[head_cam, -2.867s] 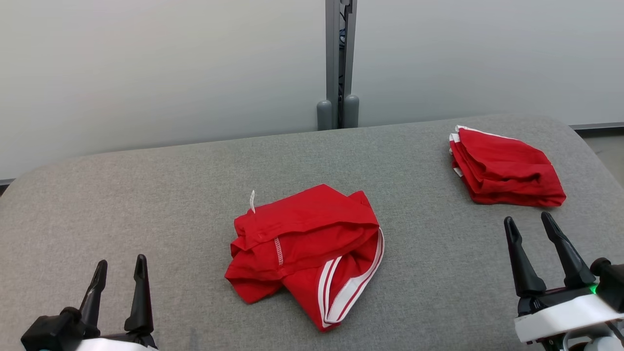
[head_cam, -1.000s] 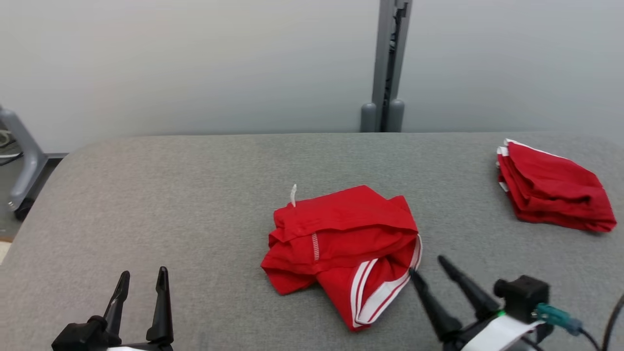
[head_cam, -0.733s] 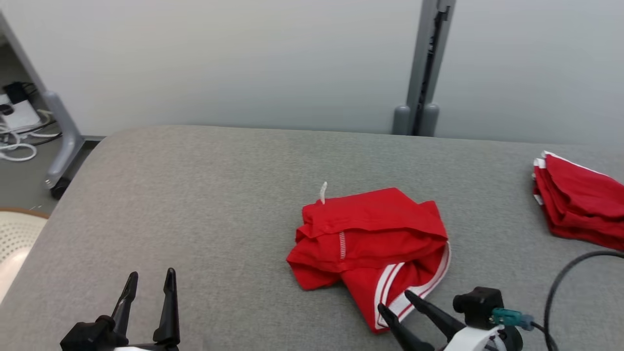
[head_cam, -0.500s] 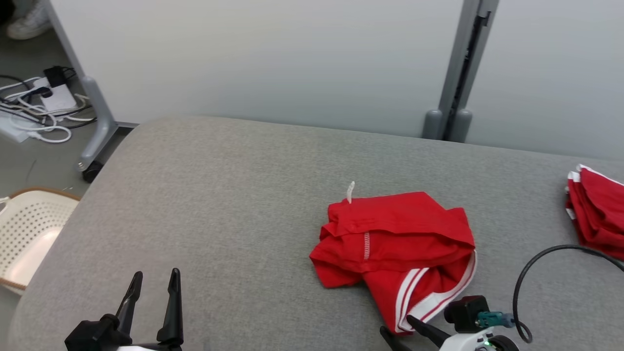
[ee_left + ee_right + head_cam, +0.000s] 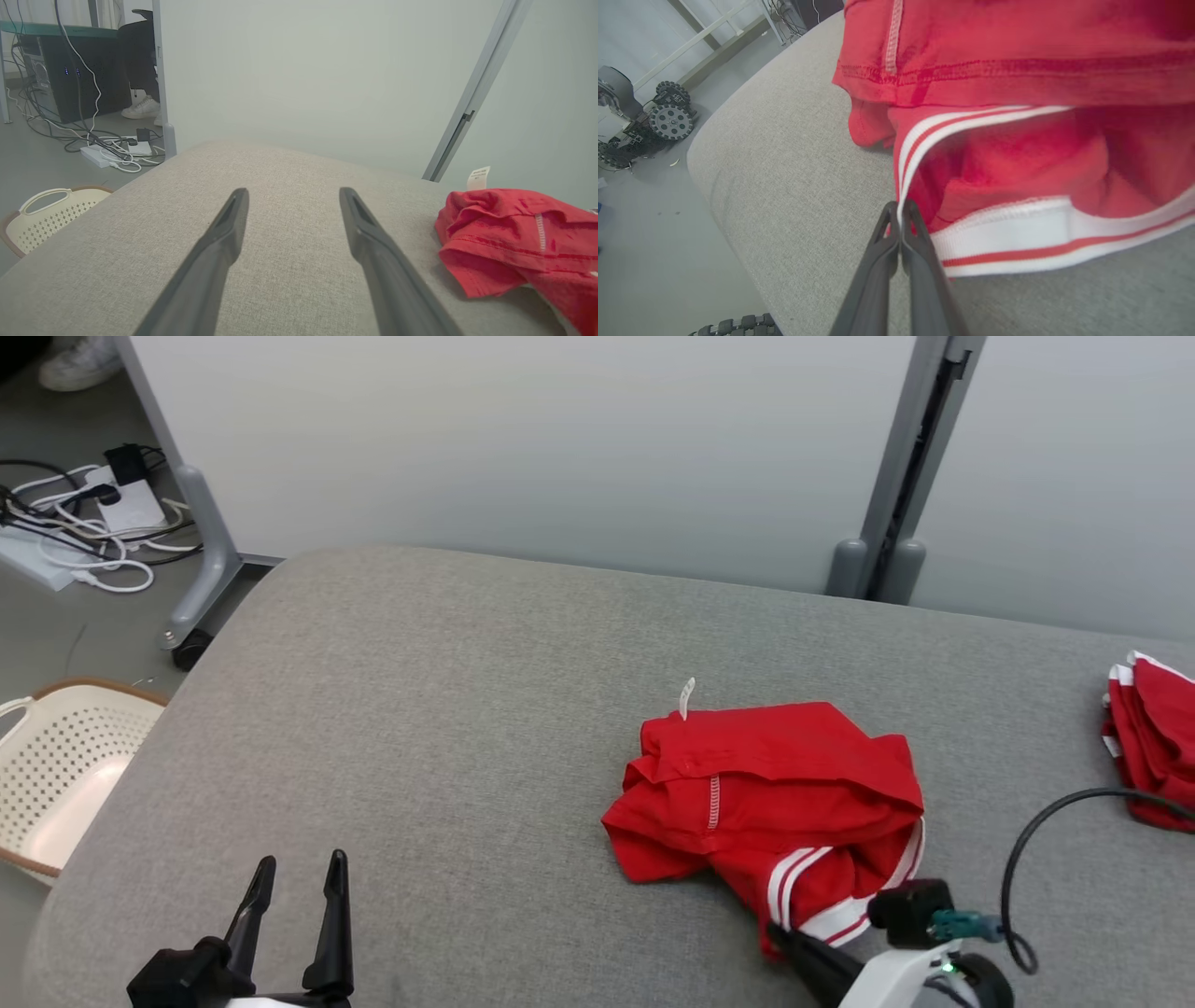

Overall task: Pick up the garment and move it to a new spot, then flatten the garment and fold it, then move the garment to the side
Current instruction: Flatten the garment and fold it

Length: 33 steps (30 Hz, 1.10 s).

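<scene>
- Grey fabric covers the table point(image 5: 420, 691), and the task's thing lies on it. A pale basket point(image 5: 65, 756) stands on the floor off its left end.
- Left gripper point(image 5: 301, 861) hovers low over the near left part of the table. Its two fingers are apart with nothing between them, and it is well apart from the garment.
- Garment point(image 5: 775, 784), red with white stripes along the hem point(image 5: 1017, 233), lies crumpled about the table's middle. A small white label point(image 5: 687, 695) sticks up at its far side.
- Right gripper point(image 5: 900, 207) is at the near corner of the garment. In the right wrist view its fingers are pressed together and the white edge of the hem runs into the tips, so it seems to be clamped on the hem. How much cloth is really caught I cannot tell, because the tips hide it.
- Second red pile point(image 5: 1153, 747), which looks already folded, lies at the far right, well apart.
- Step in hand, as I judge it: the first one, picking up the garment to move it to a new spot. Flattening and folding are not yet begun.
- Next move calls for a lift high enough that the cloth hangs free, then a carry toward the open left area. The thin pinch may slip off the hem, so the lift should be slow.
</scene>
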Motion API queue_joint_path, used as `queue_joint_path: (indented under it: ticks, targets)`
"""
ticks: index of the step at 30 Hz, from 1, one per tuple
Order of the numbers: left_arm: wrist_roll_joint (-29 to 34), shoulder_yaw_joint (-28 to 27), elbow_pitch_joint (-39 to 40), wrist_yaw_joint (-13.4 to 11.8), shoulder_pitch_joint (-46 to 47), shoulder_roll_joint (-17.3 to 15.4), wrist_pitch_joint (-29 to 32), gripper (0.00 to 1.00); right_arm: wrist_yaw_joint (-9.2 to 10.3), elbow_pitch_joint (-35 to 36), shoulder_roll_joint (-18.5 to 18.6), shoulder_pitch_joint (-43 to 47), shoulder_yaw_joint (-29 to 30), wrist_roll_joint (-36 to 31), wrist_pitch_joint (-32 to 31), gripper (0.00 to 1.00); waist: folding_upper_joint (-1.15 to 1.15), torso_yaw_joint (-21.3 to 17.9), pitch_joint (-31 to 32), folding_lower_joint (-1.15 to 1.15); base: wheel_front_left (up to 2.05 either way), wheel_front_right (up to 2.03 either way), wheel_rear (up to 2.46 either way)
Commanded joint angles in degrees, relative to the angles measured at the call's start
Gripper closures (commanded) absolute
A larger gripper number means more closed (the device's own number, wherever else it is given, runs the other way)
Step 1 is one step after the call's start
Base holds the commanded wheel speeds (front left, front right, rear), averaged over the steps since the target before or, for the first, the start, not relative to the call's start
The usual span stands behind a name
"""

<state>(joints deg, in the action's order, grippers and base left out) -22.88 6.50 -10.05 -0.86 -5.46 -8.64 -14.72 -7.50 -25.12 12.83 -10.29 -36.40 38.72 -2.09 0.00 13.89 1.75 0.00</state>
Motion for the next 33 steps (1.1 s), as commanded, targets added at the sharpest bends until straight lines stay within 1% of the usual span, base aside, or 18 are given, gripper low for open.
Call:
queue_joint_path:
  ticks: [1,8,11,14,17,22,25,28,31,32,33]
  targets:
    - [-0.18,0.00,-0.14,-0.02,1.06,-0.35,-0.13,0.00,0.00,0.22,1.20,-0.91,0.76,-0.61,0.99,1.00,0.00,-0.92,0.03,0.00,0.00,0.00,0.00]
    - [-0.38,1.01,-0.64,0.24,1.66,0.27,-0.10,0.00,0.00,4.26,5.24,-4.90,5.49,-4.71,5.75,1.00,0.00,-3.42,0.30,0.00,0.00,0.00,0.00]
    - [-0.48,1.40,-0.93,0.41,2.42,0.70,-0.15,0.00,-0.01,6.36,6.27,-8.24,5.74,-6.01,6.19,1.00,0.00,-3.64,0.28,0.00,0.00,0.00,0.00]
    - [-0.46,1.86,-1.48,0.62,2.91,1.08,-0.22,0.00,-0.01,7.34,6.99,-12.85,4.50,-6.54,5.53,1.00,0.00,-3.25,0.18,0.00,0.00,0.00,0.00]
    - [-0.49,2.42,-2.28,1.06,3.30,1.32,-0.31,0.00,0.00,6.76,6.87,-17.96,2.63,-5.84,5.33,1.00,0.00,-2.19,0.10,0.00,0.00,0.00,0.00]
    - [-0.18,3.50,-3.61,1.76,4.62,2.05,-0.34,0.00,0.00,4.56,6.22,-26.04,-0.70,-3.42,7.02,1.00,0.00,-0.14,-0.09,0.00,0.00,0.00,0.00]
    - [-0.21,3.69,-4.19,1.91,5.16,2.34,-0.40,0.00,0.00,4.20,6.00,-29.64,-2.11,-1.40,8.51,1.00,0.00,0.44,-0.03,0.00,0.00,0.00,0.00]
    - [-0.34,3.52,-4.51,1.91,4.96,2.48,-0.46,0.00,0.00,4.67,7.25,-31.15,-2.61,0.05,9.58,1.00,0.00,0.44,0.15,0.00,0.00,0.00,0.00]
    - [-0.53,3.16,-4.65,1.90,4.46,2.41,-0.49,0.00,0.00,5.72,9.40,-30.01,-2.86,1.40,9.53,1.00,0.00,-0.62,0.26,0.00,0.00,0.00,0.00]
    - [-0.53,3.16,-4.65,1.90,4.46,2.41,-0.49,0.00,0.00,5.72,9.40,-30.01,-2.86,1.40,9.53,1.00,0.00,-0.62,0.26,0.00,0.00,0.00,0.00]
    - [-0.52,3.06,-4.65,1.92,4.31,2.35,-0.50,0.00,0.00,6.02,10.56,-29.29,-2.77,1.65,9.25,1.00,0.00,-1.21,0.29,0.00,0.00,0.00,0.00]
